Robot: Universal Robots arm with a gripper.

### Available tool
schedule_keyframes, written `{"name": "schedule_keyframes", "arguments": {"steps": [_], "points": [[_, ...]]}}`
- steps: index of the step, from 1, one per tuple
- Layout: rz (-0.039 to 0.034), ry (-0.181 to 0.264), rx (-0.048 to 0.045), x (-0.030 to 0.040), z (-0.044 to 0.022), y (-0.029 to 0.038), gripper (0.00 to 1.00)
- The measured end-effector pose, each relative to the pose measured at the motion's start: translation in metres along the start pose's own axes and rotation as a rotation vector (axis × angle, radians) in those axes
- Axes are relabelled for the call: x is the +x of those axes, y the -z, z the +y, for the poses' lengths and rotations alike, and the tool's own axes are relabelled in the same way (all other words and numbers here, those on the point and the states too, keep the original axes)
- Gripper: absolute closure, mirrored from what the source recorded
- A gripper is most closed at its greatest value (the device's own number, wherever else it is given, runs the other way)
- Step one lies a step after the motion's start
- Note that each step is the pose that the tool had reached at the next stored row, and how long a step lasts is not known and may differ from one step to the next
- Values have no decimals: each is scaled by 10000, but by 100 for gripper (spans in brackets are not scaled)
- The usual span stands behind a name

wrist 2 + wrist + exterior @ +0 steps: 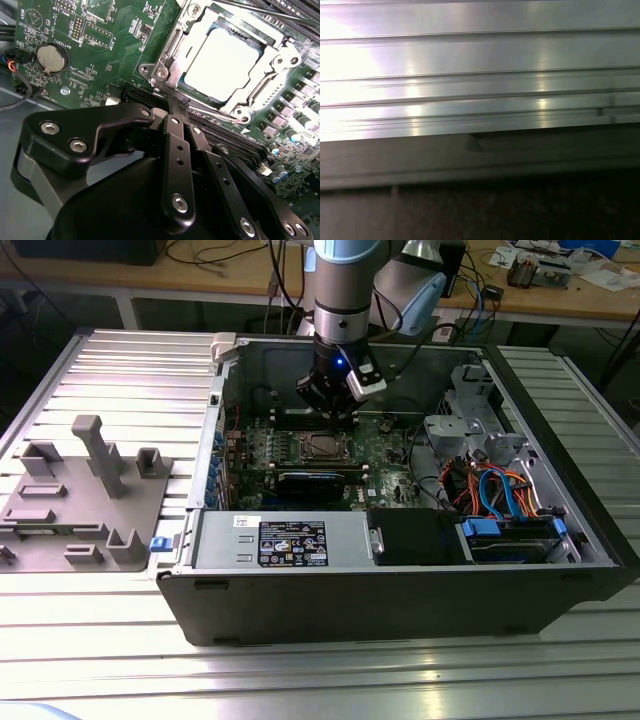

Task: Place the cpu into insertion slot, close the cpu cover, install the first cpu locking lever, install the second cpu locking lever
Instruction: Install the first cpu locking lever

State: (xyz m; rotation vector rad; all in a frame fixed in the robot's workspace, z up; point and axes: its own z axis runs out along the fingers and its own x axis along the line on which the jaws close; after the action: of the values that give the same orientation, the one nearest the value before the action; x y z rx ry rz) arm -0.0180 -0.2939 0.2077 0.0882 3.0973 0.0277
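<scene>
The cpu (pixel 222 62) lies flat in the insertion slot (pixel 322 447) on the green motherboard, its pale silver top showing. The cpu cover (pixel 197 22), a silver frame, lies down around it. A thin wire locking lever (pixel 215 111) runs along the socket edge nearest my gripper. In the second wrist view my gripper (pixel 179 102) has its black fingers (pixel 176 150) pressed together, and their tips sit at that lever's end by the socket corner. In the exterior view my gripper (pixel 335 418) hangs just behind the slot inside the open computer case.
The case walls (pixel 215 440) ring the motherboard (pixel 115 45). A power supply (pixel 290 540) lies along the case's front. A drive cage with blue and orange cables (pixel 500 490) fills the exterior view's right. A grey fixture (pixel 80 490) stands on the ribbed table (pixel 480 50) at the exterior view's left.
</scene>
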Motion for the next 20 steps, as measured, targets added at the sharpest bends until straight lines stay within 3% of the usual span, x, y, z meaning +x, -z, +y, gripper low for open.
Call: {"name": "schedule_keyframes", "arguments": {"steps": [10, 15, 20], "points": [[0, 0, 0, -1, 0, 1, 89], [5, -2, -6, -8, 0, -62, 89], [0, 0, -5, -10, 0, -60, 89]]}}
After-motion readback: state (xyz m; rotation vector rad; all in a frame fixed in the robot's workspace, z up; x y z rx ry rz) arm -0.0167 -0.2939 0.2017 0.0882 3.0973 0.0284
